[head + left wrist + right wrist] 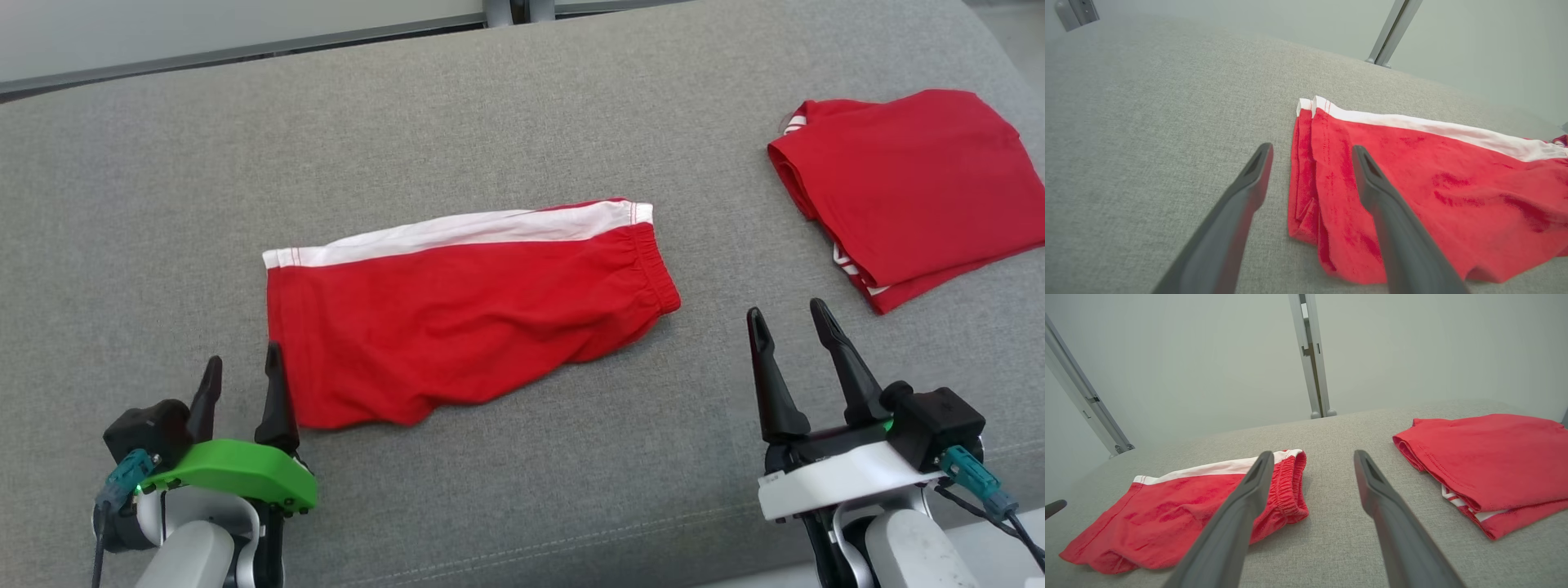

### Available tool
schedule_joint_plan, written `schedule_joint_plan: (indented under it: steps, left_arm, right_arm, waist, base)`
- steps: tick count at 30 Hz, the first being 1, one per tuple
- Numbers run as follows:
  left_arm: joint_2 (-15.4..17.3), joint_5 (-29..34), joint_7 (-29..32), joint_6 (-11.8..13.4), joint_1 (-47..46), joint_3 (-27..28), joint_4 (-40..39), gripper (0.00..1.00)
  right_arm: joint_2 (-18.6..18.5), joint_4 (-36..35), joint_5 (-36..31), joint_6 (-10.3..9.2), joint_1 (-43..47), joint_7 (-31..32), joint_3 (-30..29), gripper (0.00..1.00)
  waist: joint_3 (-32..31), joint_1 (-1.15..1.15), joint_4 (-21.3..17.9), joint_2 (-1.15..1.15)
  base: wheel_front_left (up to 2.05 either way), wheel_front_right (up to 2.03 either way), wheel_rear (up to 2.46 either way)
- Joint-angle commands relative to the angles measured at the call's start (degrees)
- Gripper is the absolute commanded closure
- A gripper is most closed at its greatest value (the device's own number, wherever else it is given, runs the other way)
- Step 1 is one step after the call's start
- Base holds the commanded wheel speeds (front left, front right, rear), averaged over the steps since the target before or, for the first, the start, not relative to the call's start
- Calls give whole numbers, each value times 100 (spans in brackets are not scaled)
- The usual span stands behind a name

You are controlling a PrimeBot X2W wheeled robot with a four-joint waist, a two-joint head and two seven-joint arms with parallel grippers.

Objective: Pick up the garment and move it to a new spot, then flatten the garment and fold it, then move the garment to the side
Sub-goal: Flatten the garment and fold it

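The garment, red shorts [465,318] with a white side stripe, lies folded in half lengthwise on the grey cushion, elastic waistband to the right. My left gripper [243,353] is open at the shorts' near left corner, its inner finger right at the leg hem. In the left wrist view the left gripper [1311,148] hovers over the hem edge of the shorts [1433,183], with nothing held. My right gripper [784,307] is open and empty over bare cushion, to the right of the waistband. The right wrist view has the right gripper [1313,453] beside the waistband of the shorts [1167,506].
A second red garment [906,188], folded, with white trim, lies at the far right of the grey cushion [163,204]. It also appears to the right of my right gripper [1486,457]. A pale wall with metal posts [1312,355] runs behind the cushion.
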Motion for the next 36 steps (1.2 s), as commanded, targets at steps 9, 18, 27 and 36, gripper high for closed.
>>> schedule_joint_plan:
  steps: [9,18,27,36]
  left_arm:
    - [345,1092,-83,461,476,117,-1258,0]
    - [415,1363,-85,388,1126,158,-1832,0]
    - [285,1481,-86,345,1564,276,-1954,0]
    - [213,1582,-86,267,1586,371,-1937,0]
  right_arm:
    - [-148,260,-145,-1,100,21,-42,0]
    - [-123,477,-281,-1,311,76,-83,0]
    - [-48,363,-340,-1,617,208,-268,0]
    - [16,246,-370,-1,704,295,-337,0]
  waist:
    - [-609,0,153,0]
    - [-1127,0,312,0]
    - [-1272,0,488,0]
    - [-1278,0,529,0]
  base:
    - [0,0,0]
    - [0,0,0]
    - [0,0,0]
    - [0,0,0]
